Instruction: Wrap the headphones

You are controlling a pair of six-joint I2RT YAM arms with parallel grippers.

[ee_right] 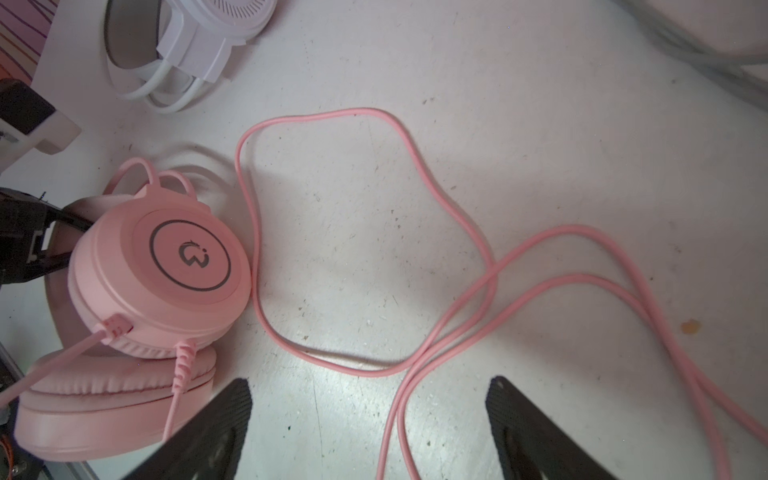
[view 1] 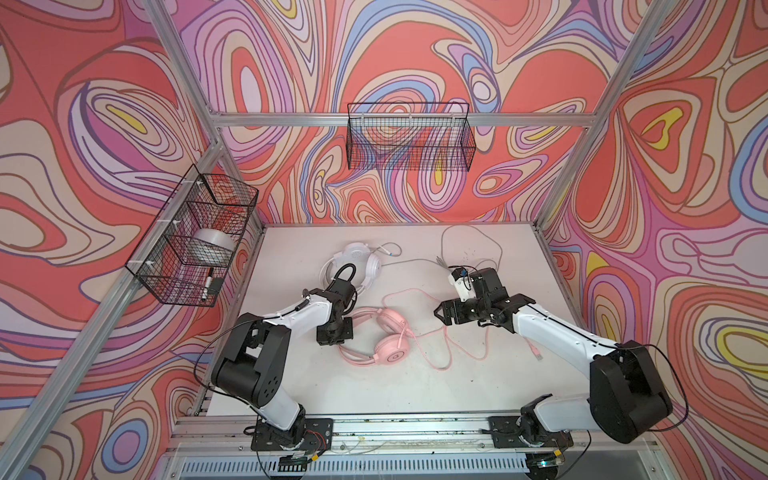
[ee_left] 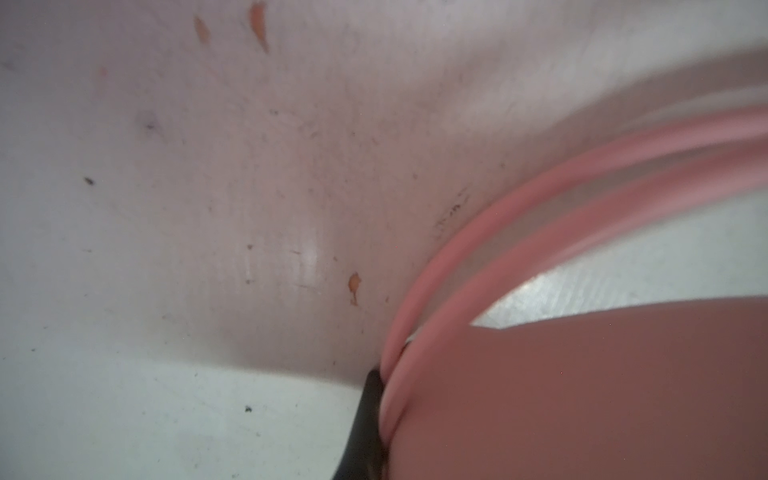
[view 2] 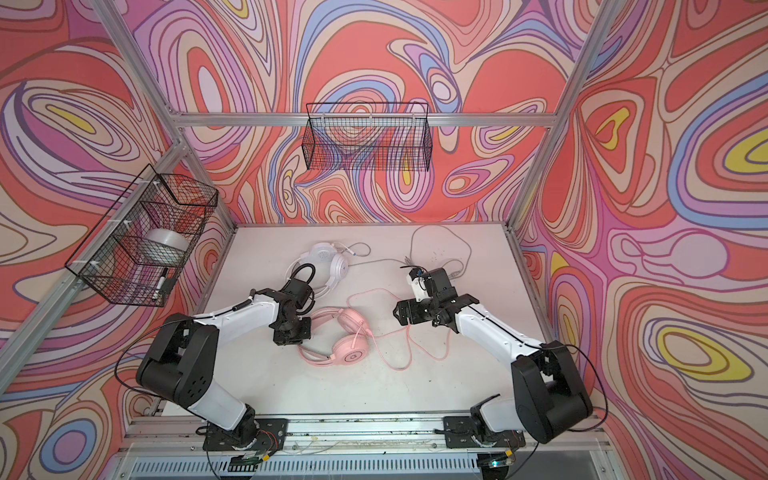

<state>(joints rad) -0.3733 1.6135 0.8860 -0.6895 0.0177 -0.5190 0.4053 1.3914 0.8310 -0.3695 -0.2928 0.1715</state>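
left fingers [ee_left: 370, 415]: closed on pink headset [view 1: 390, 349] band, grip blurred, mostly cut off | right fingers [ee_right: 216, 432]: wide open, empty, over pink cord [ee_right: 415, 166] | pink headset: surface [view 1: 374, 395] centre | white headset [view 1: 361, 262]: 11 o'clock, partly behind left arm [view 1: 291, 311]

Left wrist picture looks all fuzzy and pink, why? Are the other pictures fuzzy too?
Left wrist view: the pink headset sits so close to the lens that it blurs, and shadow dims the table. Right wrist view: sharp, with glare on the table beside the pink cord. Both top views: clear and evenly lit, though the frame posts appear to splay outward.
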